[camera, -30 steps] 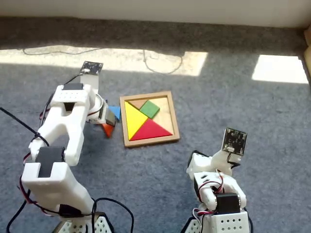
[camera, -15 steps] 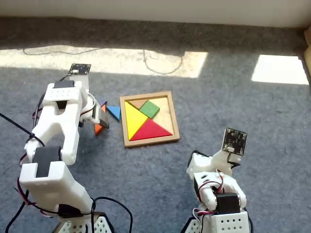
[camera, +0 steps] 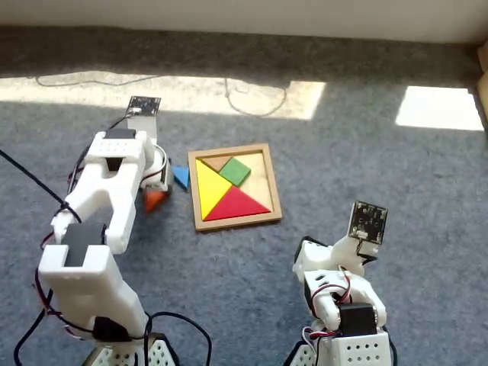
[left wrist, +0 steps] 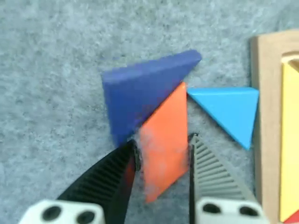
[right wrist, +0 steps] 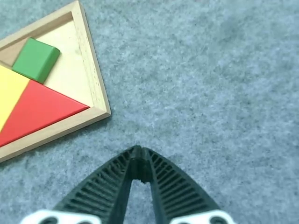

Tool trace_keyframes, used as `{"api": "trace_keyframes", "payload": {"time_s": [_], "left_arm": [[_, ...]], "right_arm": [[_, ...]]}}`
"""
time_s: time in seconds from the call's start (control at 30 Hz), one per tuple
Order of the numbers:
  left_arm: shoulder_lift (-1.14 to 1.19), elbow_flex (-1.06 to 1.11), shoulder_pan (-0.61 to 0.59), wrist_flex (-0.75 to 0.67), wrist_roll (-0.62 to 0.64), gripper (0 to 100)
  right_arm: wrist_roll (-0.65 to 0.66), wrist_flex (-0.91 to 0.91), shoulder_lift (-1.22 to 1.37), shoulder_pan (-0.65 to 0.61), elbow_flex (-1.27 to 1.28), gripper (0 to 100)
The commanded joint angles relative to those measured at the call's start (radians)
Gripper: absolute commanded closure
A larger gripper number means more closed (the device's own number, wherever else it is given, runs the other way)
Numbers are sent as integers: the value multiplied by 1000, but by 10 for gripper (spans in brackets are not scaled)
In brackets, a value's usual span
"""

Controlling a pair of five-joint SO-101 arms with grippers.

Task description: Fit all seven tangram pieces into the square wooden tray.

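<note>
Orange parallelogram [left wrist: 163,140] sits on the carpet [camera: 381,152] just off the wooden tray's [camera: 235,222] left edge, pinched across its width by the left jaws, its long axis pointing away from them. The right jaws rest pressed together, well apart.

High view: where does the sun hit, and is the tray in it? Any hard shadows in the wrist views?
High view: two sun patches on the carpet along the far side; the tray lies in shade, with no glare. Left wrist view: even light, no hard shadows around the orange piece. Right wrist view: even light, no hard shadow under the right hand.
</note>
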Motion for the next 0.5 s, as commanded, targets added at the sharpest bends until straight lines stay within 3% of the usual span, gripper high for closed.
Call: {"api": "trace_keyframes", "payload": {"time_s": [0.0,0.23,0.47], "left_arm": [[59,-91,16,91,-5,875],[-12,-90,47,117,-75,971],[-259,2,117,164,-89,979]], "right_arm": [[6,7,-1,10,124,993],[3,2,-2,54,124,993],[2,2,-2,54,124,993]]}}
